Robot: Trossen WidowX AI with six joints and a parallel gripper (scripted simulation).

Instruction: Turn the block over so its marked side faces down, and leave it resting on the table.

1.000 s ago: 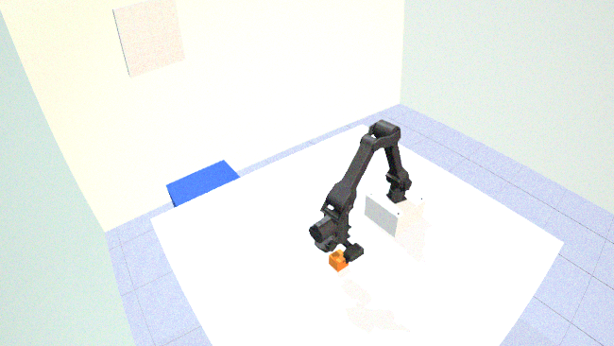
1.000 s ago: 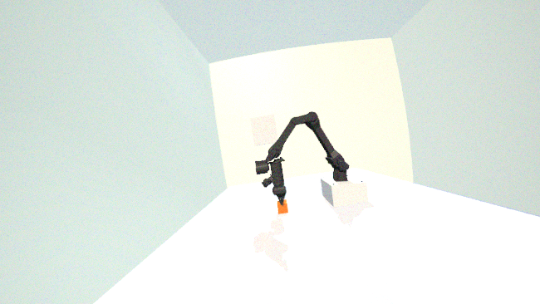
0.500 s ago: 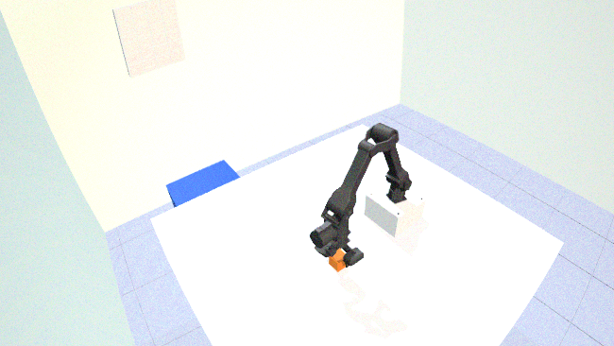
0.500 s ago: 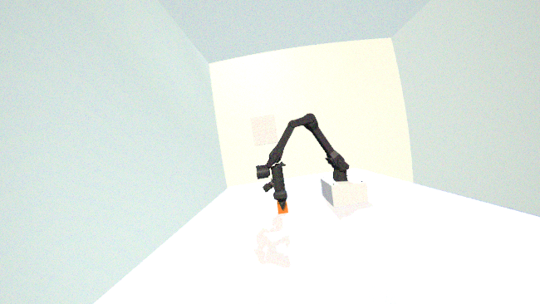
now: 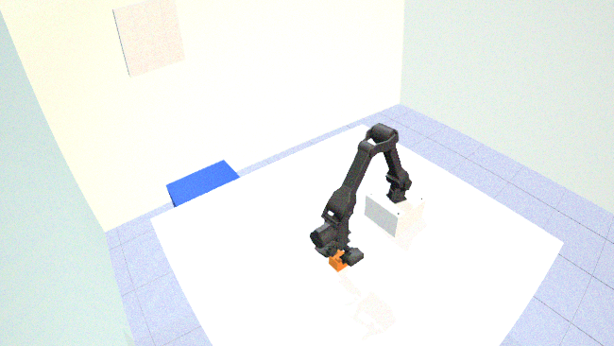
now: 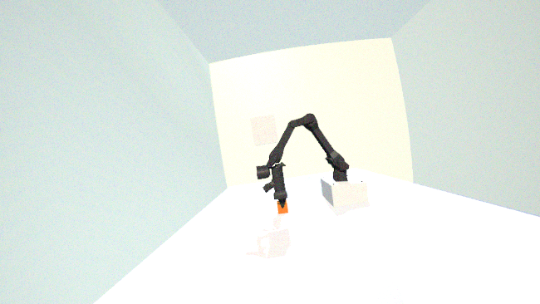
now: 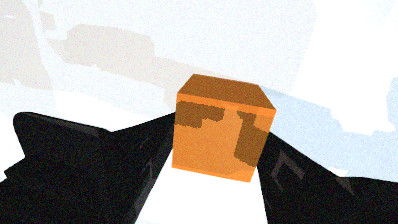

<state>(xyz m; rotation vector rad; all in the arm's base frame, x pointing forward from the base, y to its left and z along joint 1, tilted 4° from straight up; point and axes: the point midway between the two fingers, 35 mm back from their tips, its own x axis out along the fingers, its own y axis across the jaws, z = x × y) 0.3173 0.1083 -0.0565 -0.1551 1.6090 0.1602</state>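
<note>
The small orange block (image 5: 337,264) (image 6: 282,209) (image 7: 212,140) sits on the white table (image 5: 246,255) (image 6: 374,257). My gripper (image 5: 338,258) (image 6: 282,204) (image 7: 218,125) reaches down over it and is shut on it, with one finger against each of two opposite sides in the wrist view. The wrist view shows a bright orange face with darker brown patches that look like shadow, and a darker face beyond it. I cannot tell which side is marked. The fingers hide part of the block in the top and exterior views.
The arm's base stands on a white box (image 5: 382,215) (image 6: 350,195), to the right of the block in the top and exterior views. A blue box (image 5: 203,183) stands beyond the table's far left edge. A pale panel (image 5: 150,38) (image 6: 264,129) is on the wall.
</note>
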